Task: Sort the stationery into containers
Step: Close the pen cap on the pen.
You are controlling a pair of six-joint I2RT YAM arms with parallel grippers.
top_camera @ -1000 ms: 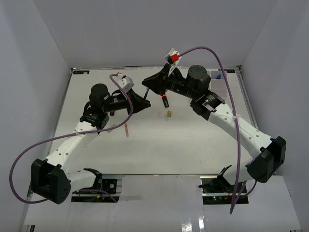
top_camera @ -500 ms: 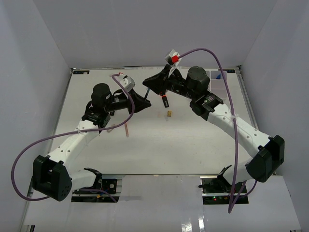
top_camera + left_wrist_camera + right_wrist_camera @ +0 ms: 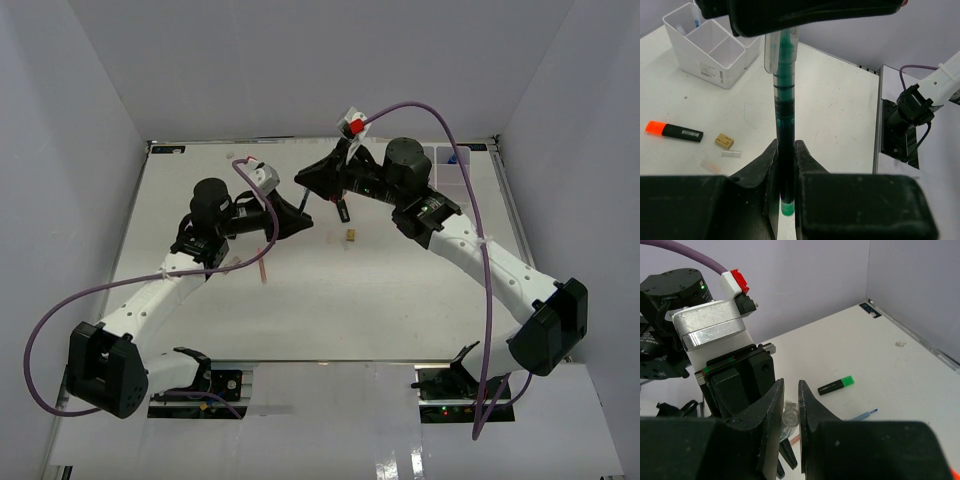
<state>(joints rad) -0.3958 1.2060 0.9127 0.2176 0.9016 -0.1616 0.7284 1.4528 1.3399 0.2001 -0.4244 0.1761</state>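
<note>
A dark green pen [image 3: 785,110] with a clear cap [image 3: 790,418] is held in the air between both grippers over the middle back of the table. My left gripper [image 3: 785,146] [image 3: 298,214] is shut on the pen's barrel. My right gripper [image 3: 791,386] [image 3: 307,183] is shut on the capped end. On the table lie an orange-capped marker [image 3: 674,131] [image 3: 342,210], a tan block [image 3: 724,141] [image 3: 351,235], a green-capped marker [image 3: 836,385], a thin blue pen [image 3: 866,414] and a pink stick [image 3: 262,268]. A white divided container [image 3: 715,47] [image 3: 452,172] stands at the back right.
White walls close the table [image 3: 380,300] on the left, back and right. A small clear piece [image 3: 731,154] lies beside the tan block. Purple cables [image 3: 470,170] loop over both arms. The right arm partly hides the container in the top view.
Both grippers stay shut on the pen. Both wrists have moved slightly down. Nothing on the table has moved.
</note>
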